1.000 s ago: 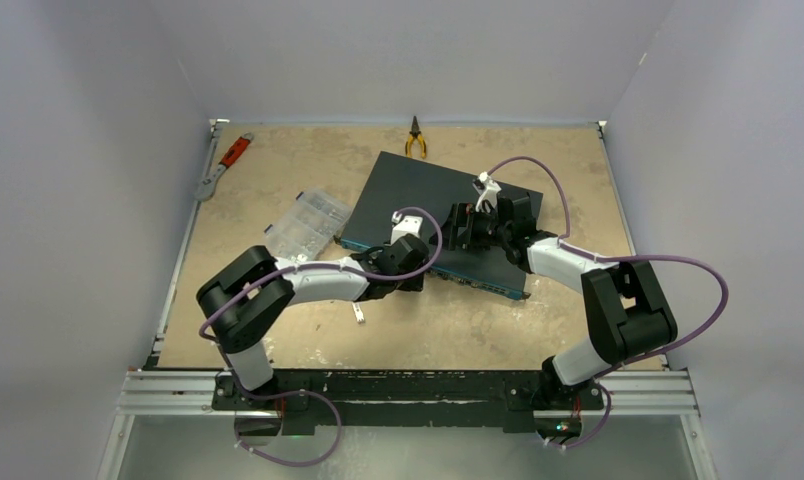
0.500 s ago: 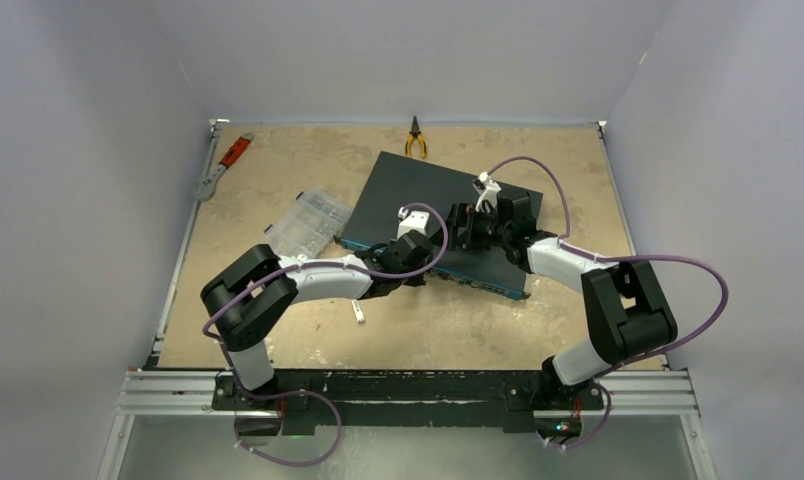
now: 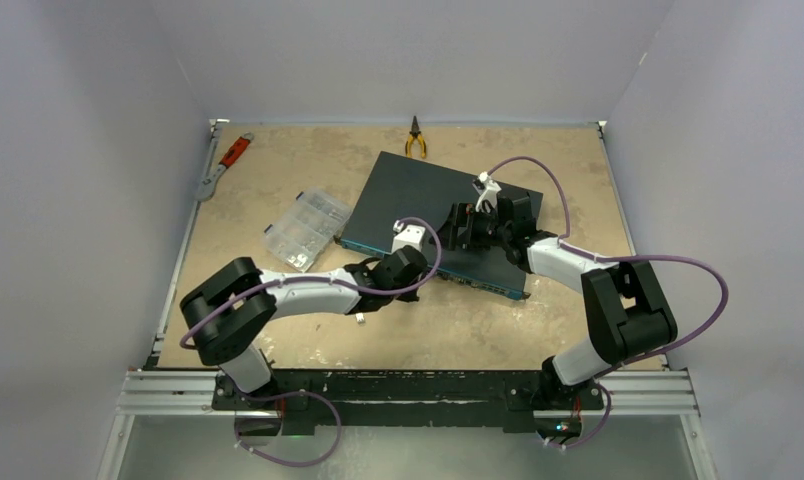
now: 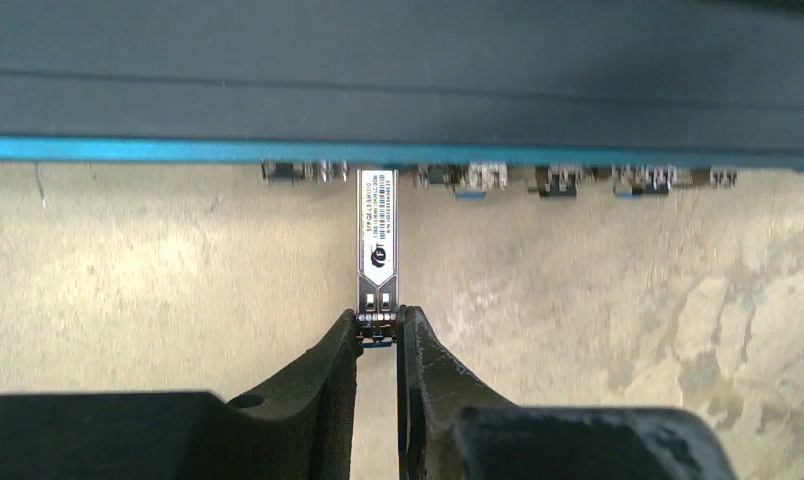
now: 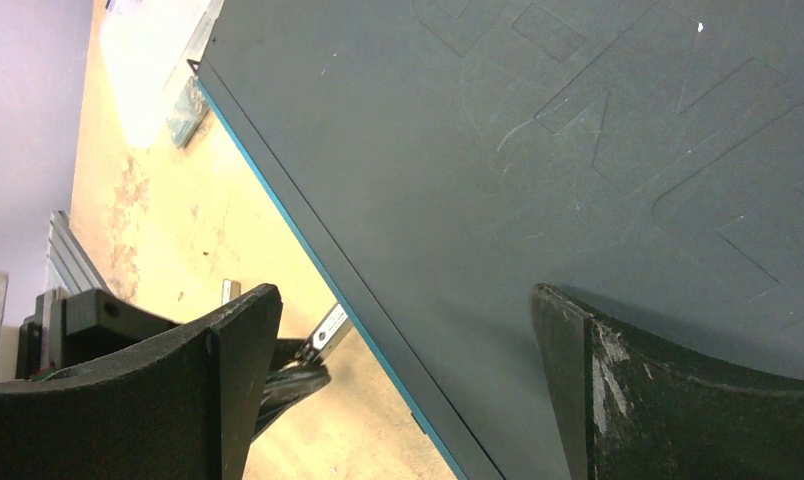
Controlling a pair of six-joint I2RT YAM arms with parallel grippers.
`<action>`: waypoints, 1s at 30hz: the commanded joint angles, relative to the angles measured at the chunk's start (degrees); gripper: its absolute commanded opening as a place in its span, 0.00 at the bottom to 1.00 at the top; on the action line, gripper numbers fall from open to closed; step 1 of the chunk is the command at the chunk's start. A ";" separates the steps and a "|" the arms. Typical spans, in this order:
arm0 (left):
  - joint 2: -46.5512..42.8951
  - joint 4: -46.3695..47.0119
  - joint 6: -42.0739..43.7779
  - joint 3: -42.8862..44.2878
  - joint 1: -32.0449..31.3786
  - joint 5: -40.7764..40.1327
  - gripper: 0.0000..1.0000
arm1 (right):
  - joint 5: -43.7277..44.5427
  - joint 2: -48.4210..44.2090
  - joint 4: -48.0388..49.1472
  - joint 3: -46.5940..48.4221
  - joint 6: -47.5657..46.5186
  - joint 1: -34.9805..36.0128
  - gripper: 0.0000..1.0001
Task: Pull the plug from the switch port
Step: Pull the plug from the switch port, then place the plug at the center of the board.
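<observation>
Brown and scuffed, the counter (image 3: pixel 498 320) sits between plain grey walls. On it lies the switch (image 3: pixel 418 195), a big flat dark box with a thin blue edge.

The plug (image 4: pixel 376 250) is a small silver metal stick. It looks light, hard and smooth, so it may slip. Its far end is right at the row of ports under the blue edge, and most of it shows outside. I think it is nearly out, but I cannot tell if the tip is free.

The left claw (image 4: pixel 378 330) is closed on the plug's near end, on the little blue tab. That is a good place to hold. A straight pull back, with no twist, looks best, as a bent plug could jam.

The right claw (image 5: pixel 403 310) is spread wide over the switch top and grips nothing. It looks set to keep the heavy box from sliding.

Other small plugs (image 4: pixel 478 178) sit in ports just beside this one, but the path back is bare counter. A clear box (image 3: pixel 306 228) is near the switch's left end. Pliers (image 3: pixel 415 138) and a wrench (image 3: pixel 223 165) lie well apart at the back.
</observation>
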 commanded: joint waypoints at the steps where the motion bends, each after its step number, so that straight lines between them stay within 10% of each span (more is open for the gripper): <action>1: -5.65 -1.89 -1.49 -2.66 -2.26 -1.00 0.00 | 2.04 1.80 -7.11 -1.39 -1.10 0.32 0.99; 23: 6.87 -2.41 10.75 9.17 -21.69 0.55 0.00 | 2.30 0.79 -8.84 -1.20 -1.81 0.31 0.99; 30: 10.16 -3.35 11.98 11.79 -24.25 0.21 0.29 | 2.43 0.65 -9.04 -1.54 -2.07 0.27 0.99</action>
